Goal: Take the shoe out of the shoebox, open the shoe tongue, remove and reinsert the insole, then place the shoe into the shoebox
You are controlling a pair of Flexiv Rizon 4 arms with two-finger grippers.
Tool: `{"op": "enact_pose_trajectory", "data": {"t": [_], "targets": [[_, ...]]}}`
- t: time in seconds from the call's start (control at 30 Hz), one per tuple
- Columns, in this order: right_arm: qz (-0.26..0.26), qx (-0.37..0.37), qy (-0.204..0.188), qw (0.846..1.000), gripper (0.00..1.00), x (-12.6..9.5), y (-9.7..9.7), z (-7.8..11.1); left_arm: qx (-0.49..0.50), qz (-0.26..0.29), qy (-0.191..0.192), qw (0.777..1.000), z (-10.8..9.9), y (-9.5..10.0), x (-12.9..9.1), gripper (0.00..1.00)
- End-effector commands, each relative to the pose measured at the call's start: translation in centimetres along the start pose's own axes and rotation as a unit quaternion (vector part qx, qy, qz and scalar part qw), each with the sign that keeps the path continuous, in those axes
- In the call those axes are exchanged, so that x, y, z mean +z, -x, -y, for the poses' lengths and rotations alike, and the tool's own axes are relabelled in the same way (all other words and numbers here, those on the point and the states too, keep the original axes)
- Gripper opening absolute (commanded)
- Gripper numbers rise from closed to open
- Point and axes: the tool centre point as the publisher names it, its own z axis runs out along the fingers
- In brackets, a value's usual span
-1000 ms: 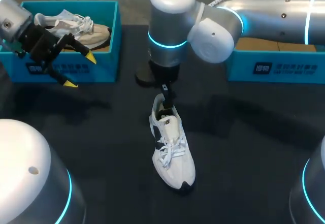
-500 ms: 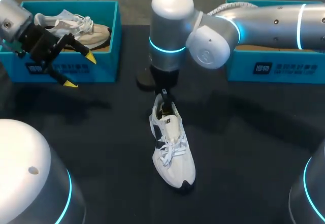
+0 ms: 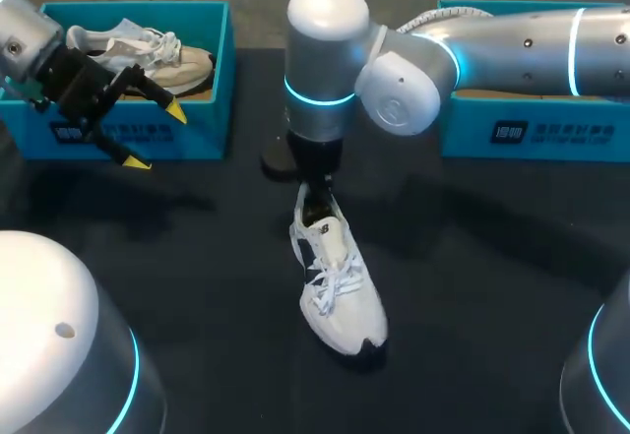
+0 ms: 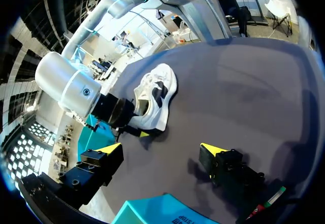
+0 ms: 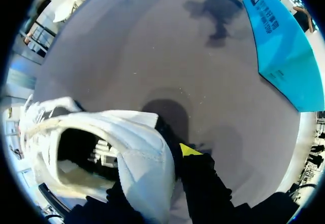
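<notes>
A white sneaker (image 3: 340,281) with black trim and loose white laces lies on the dark table, toe toward the front edge. My right arm reaches in to the middle, and its gripper (image 3: 317,196) comes down at the heel. In the right wrist view the gripper (image 5: 152,158) pinches the white heel collar (image 5: 144,168) from inside and outside, one yellow fingertip (image 5: 189,149) showing outside. The shoe's dark opening (image 5: 81,150) faces the camera. My left gripper (image 3: 156,137) hangs open in front of the left shoebox (image 3: 202,129), holding nothing. The left wrist view sees the sneaker (image 4: 155,94) beyond that open gripper (image 4: 161,150).
The left teal shoebox holds another pale sneaker (image 3: 148,50). A second teal shoebox (image 3: 532,131) stands at the back right; the teal box (image 5: 282,46) in the right wrist view is the left one. A dark round part of the right gripper sits at its left side.
My right gripper has closed onto the sneaker's heel. The sneaker's toe has swung slightly rightward and forward. The left arm has not moved.
</notes>
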Motion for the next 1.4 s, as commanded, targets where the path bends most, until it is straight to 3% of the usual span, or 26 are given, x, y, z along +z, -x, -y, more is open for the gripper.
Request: {"op": "enact_pose_trajectory", "data": {"t": [0.03,0.27,0.3,0.37,0.63,0.87,1.4], "targets": [[0.009,0.012,-0.012,1.0,0.0,-0.4,-1.0,-0.4,0.0,-0.001,0.002,1.0,0.1,0.0,0.0,1.0],[0.024,0.038,-0.027,0.999,0.0,-3.4,-2.1,0.0,0.0,-0.001,0.002,1.0,0.1,0.0,0.0,1.0],[0.03,0.05,-0.033,0.998,0.0,-5.0,-2.4,0.5,0.0,-0.001,0.002,1.0,0.1,0.0,0.0,1.0],[0.033,0.056,-0.038,0.997,0.0,-5.7,-2.5,0.7,0.0,-0.001,0.002,1.0,0.1,0.0,0.0,1.0],[0.065,0.074,-0.06,0.993,0.0,-12.8,-2.3,2.2,0.0,-0.001,0.002,1.0,0.1,0.0,0.0,1.0],[0.077,0.071,-0.061,0.993,0.0,-16.2,-0.3,4.6,0.0,-0.001,0.002,1.0,0.1,0.0,0.0,1.0],[0.098,0.04,-0.089,0.99,0.0,-25.6,6.6,12.7,0.0,-0.001,0.002,1.0,0.1,0.0,0.0,1.0]]}}
